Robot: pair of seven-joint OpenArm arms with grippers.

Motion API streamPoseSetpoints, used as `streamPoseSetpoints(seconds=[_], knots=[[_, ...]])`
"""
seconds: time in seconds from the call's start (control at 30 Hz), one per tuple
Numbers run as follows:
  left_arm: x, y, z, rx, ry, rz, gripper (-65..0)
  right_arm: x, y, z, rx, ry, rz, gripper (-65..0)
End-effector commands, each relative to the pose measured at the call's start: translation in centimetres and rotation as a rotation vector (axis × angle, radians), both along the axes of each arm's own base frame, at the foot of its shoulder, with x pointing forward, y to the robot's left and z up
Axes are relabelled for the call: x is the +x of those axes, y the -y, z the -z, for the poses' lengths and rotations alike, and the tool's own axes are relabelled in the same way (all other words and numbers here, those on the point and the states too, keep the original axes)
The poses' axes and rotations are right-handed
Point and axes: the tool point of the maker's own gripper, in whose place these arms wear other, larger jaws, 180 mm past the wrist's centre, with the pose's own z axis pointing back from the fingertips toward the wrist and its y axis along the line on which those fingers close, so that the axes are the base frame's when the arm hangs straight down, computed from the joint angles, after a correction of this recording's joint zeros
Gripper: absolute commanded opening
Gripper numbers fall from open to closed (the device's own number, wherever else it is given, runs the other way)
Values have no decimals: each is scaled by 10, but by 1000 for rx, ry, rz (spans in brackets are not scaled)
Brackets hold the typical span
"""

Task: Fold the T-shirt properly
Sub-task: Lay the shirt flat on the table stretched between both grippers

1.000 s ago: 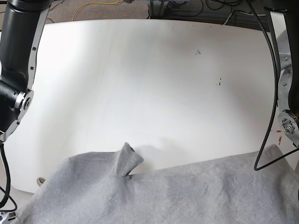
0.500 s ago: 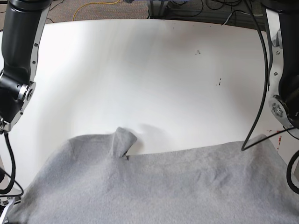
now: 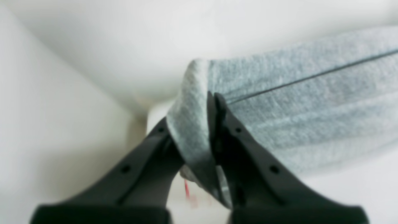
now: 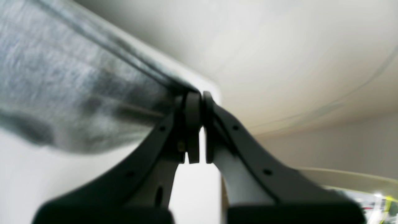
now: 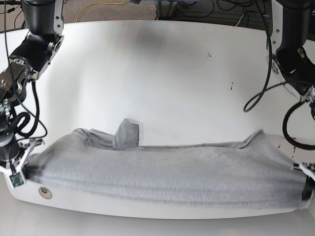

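Both arms reach down from the far corners of the base view to its near corners, wrists low. The left gripper (image 3: pixel 211 130) has its black jaws closed on a corner of the grey T-shirt (image 3: pixel 295 105), the cloth pinched between them and wrapping over one jaw. The right gripper (image 4: pixel 197 102) is closed too, jaws pressed together at their tips, nipping the T-shirt's edge. Black cables loop beside each forearm.

The T-shirt (image 5: pixel 167 172) spans the table's (image 5: pixel 162 78) near edge, between both hands at its ends.
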Motion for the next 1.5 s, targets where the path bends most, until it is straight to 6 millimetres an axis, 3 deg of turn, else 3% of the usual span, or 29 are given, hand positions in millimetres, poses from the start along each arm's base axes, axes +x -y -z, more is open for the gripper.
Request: streamPoseSetpoints(seconds=[0.0,0.2,0.53,0.8,1.07,1.27,1.47], knots=[[-13,4,5,23,10,2,-650,-17,19,13,3,-23,81,-642],[-56,-1,73,0,-129,-11,-650,-61,35,82,118,-153,185,-642],[-121,-8,154,-103,-337,-8,-650,-124,37,157,200,-338,272,-644],[-162,-13,192,-114,-469,-26,-650,-163,22,200,256,-461,294,-644],[-204,-14,227,-94,-612,-20,-650,-194,8,227,295,-539,293,-644],[-226,-23,236,-93,-660,-55,-650,-211,-3,241,323,-580,295,-644],[-233,-29,240,-75,-686,-79,-650,-226,-10,252,337,-623,298,-644]])
